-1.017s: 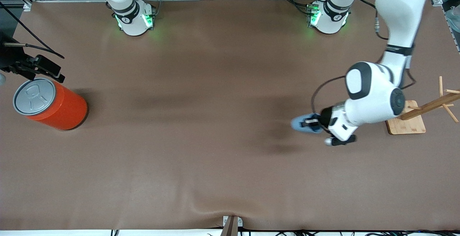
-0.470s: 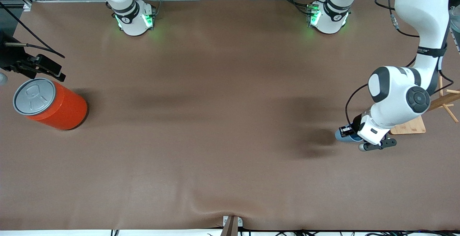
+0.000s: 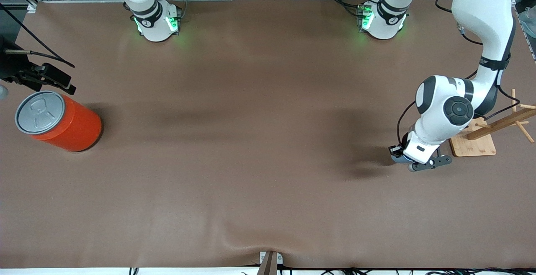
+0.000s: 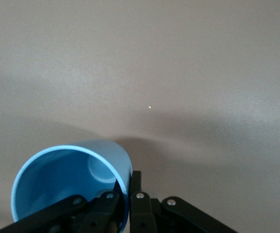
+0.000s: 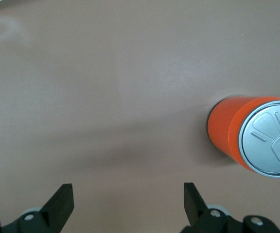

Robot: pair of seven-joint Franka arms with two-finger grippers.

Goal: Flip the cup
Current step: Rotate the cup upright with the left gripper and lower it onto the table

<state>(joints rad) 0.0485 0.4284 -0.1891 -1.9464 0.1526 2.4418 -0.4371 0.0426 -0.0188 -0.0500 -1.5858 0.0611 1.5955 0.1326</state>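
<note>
The light-blue cup (image 4: 72,184) hangs in my left gripper (image 4: 129,177), which is shut on its wall just below the rim, one finger inside and one outside. Its open mouth faces the wrist camera and its base points toward the brown table. In the front view only a sliver of the cup (image 3: 402,159) shows under the left gripper (image 3: 398,151), over the table beside the wooden rack. My right gripper (image 5: 128,199) waits open with nothing between its fingers, up beside the orange can (image 5: 256,136) at the right arm's end of the table (image 3: 54,80).
A wooden peg rack (image 3: 502,120) on a square wooden base (image 3: 473,146) stands close to the left gripper, toward the left arm's end. The orange can (image 3: 58,120) with a grey lid stands at the right arm's end.
The left arm carried the cup toward the left arm's end of the table, close to the wooden rack, and turned its wrist. The right arm has not moved.
</note>
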